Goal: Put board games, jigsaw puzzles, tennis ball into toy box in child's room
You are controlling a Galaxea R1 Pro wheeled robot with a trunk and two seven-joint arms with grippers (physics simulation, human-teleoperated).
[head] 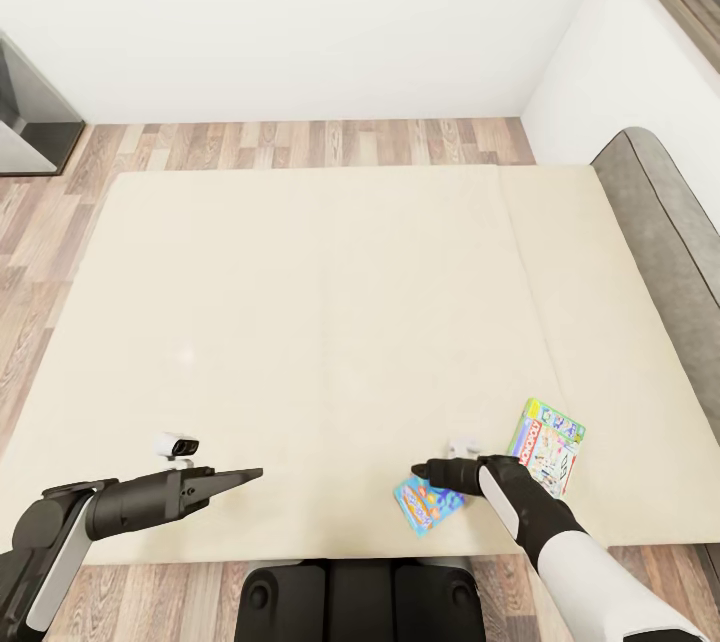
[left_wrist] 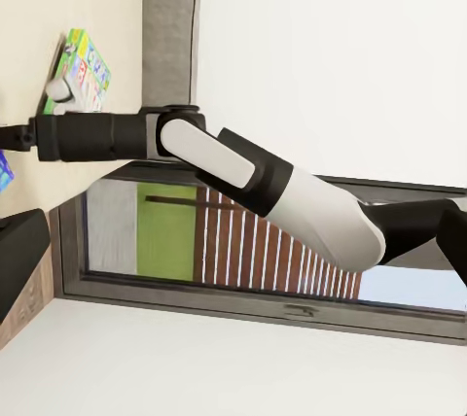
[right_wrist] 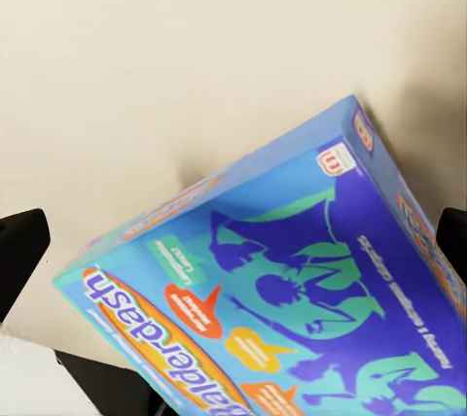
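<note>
Wood plank floor [head: 300, 140] and white walls border the cream bed [head: 320, 322]. The left claw [head: 240, 474] hovers open above its near edge. The right claw [head: 425, 470] stands open over the blue Balderdash box [head: 425, 505], beside the pale Monopoly box [head: 550, 442]; the grey headboard [head: 665, 222] lies rightmost.

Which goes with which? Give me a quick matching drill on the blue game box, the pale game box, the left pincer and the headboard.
Things:
1. blue game box
2. pale game box
3. left pincer
4. headboard

Places:
A. grey, along the mattress's right edge
B. over bare mattress, near the front edge
C. right under the right pincer
D. flat beside the right forearm, nearer the headboard

Pairs: 1-C, 2-D, 3-B, 4-A
</note>
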